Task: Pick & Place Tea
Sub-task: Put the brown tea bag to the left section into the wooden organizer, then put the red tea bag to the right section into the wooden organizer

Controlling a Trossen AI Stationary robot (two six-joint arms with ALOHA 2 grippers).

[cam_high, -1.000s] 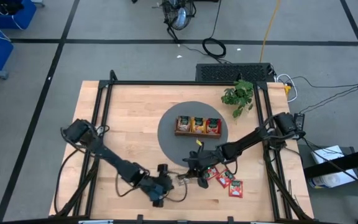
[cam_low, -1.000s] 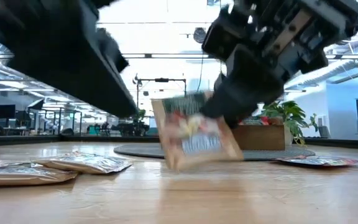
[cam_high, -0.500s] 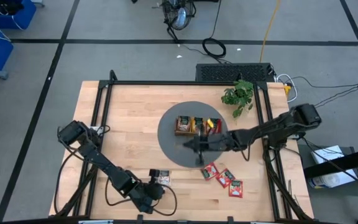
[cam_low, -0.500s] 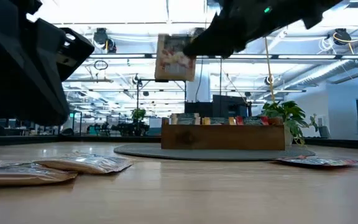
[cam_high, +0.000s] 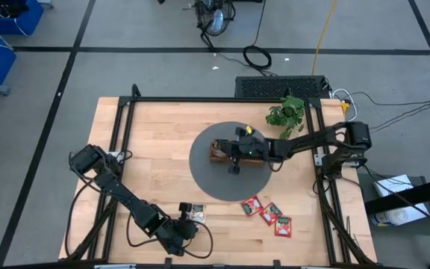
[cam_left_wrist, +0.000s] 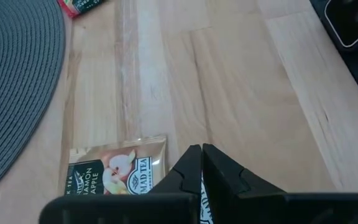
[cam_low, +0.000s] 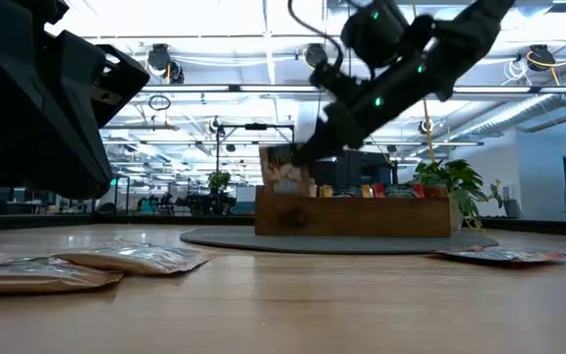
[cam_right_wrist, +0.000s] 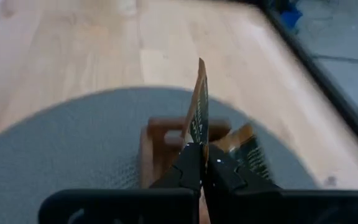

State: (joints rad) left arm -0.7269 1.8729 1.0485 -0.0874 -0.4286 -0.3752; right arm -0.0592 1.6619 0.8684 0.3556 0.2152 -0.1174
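Observation:
My right gripper (cam_high: 234,152) is shut on a green-and-tan tea sachet (cam_low: 283,173) above the left compartment of the brown wooden tray (cam_low: 362,216), which stands on the round grey mat (cam_high: 207,175). The tray (cam_high: 216,155) holds sachets in its other compartments. My left gripper (cam_left_wrist: 200,151) is shut and low over the table near its near edge. It is beside another green-and-tan sachet (cam_left_wrist: 117,174), which lies flat; that sachet also shows in the high view (cam_high: 195,213). My right gripper pinches the sachet between its two fingers by one edge (cam_right_wrist: 197,140). It comes slanting down from the table's right side. The sachet stands on edge beyond the fingertips, upright, and its lower end (cam_low: 285,192) is level with the tray's top. Whether the sachet touches the tray I cannot tell.
Three red sachets (cam_high: 269,214) lie on the wood right of the near middle. A green leafy plant (cam_high: 286,113) stands at the far right beside the mat. Pale sachets (cam_low: 131,259) lie at the left in the low view. Black frame rails run along the table's sides.
My right gripper has lifted the green-and-tan sachet from low over the near part of the table. It has carried it up and toward the far edge, then lowered it over the tray's left compartment. My left gripper has drawn back a little toward the near left.

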